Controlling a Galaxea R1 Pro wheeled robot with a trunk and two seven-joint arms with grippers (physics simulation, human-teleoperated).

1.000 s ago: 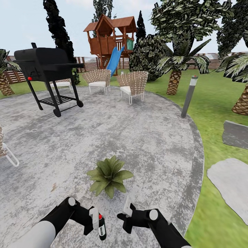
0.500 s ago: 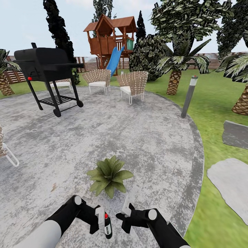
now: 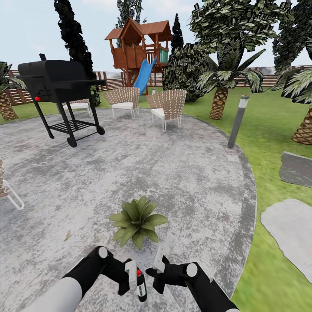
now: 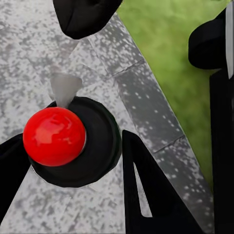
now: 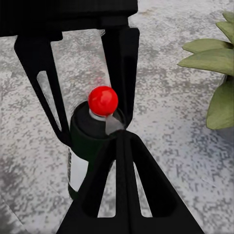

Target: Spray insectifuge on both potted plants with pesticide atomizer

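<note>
The pesticide atomizer stands upright, gripped in the left claw just short of the potted plant. The right claw looks closed and empty beside it. I'd aim the nozzle at the leaves after switching on the spray.

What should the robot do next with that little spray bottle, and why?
Probably press its red top against the closed right claw to switch on the spray. The left gripper holds the pesticide atomizer upright, short of the potted plant ahead on the paving, with the right gripper close beside.
</note>
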